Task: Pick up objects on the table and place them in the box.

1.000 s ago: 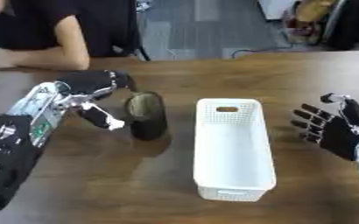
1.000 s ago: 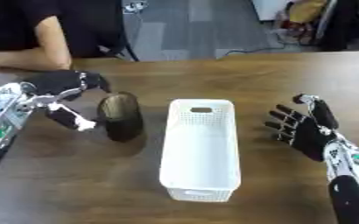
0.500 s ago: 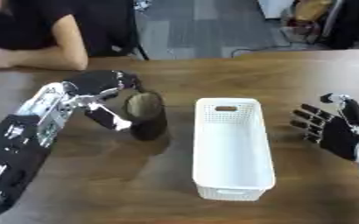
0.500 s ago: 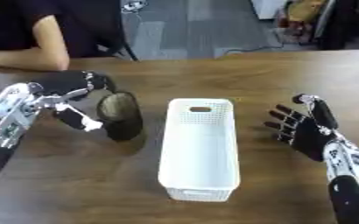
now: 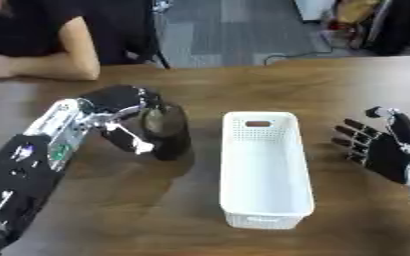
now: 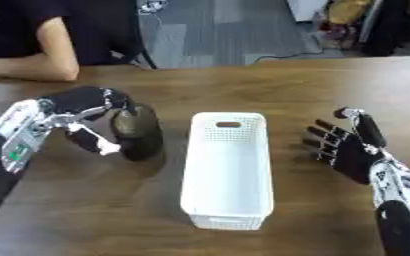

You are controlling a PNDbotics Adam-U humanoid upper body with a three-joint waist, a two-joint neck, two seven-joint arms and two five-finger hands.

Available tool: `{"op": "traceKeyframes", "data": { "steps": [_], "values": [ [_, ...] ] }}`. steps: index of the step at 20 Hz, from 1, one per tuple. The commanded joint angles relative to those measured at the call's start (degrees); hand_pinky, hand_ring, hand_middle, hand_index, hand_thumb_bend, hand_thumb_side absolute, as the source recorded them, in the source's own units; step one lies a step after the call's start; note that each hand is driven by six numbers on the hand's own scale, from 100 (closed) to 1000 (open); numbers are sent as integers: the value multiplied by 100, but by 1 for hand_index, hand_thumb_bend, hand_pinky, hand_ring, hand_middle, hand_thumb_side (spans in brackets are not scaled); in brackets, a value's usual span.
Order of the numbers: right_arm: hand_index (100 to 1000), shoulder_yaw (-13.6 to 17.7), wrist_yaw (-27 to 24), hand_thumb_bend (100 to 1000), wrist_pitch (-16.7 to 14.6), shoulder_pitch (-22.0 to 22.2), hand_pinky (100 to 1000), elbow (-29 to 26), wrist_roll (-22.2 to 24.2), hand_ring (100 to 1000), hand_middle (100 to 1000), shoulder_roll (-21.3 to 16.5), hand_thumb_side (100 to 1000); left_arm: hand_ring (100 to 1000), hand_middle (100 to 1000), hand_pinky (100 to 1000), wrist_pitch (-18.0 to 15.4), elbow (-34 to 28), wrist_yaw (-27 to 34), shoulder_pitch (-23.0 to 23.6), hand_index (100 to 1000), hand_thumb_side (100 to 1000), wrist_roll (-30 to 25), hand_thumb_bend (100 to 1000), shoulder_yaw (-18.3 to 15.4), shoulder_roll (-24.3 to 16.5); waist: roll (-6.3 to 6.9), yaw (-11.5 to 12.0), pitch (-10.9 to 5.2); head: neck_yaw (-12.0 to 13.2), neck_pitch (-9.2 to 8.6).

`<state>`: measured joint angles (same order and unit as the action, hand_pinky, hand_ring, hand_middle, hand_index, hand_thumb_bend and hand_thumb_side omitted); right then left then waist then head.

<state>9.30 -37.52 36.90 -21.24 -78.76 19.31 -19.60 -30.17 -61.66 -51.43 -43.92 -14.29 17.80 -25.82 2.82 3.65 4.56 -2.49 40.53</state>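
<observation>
Left hand (image 5: 112,100) fingers now at dark object's rim, still part open, earlier only beside; grip and lift toward box (image 5: 265,170) next. Right hand (image 6: 348,152) idle, fingers apart.

Office or lab: wooden table (image 5: 243,85), grey carpet (image 5: 235,35), floor cables (image 5: 305,52).

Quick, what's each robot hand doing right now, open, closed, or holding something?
Left robot hand: part open, at the rim of the dark object left of the white box.
Right robot hand: open, empty.
</observation>
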Motion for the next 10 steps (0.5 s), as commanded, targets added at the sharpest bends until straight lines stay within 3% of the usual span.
{"op": "traceKeyframes", "data": {
  "steps": [1,10],
  "values": [
    [1000,28,9,100,5,-71,449,-100,2,710,974,-57,1000,195,690,290,-29,23,101,-48,761,486,-141,270,0,-93,8,7,-60,23,-18],
    [1000,30,6,100,13,-66,450,-112,0,710,974,-59,1000,120,673,194,-85,367,13,193,748,471,-353,275,8,-58,15,11,-47,10,-1]
  ]
}}
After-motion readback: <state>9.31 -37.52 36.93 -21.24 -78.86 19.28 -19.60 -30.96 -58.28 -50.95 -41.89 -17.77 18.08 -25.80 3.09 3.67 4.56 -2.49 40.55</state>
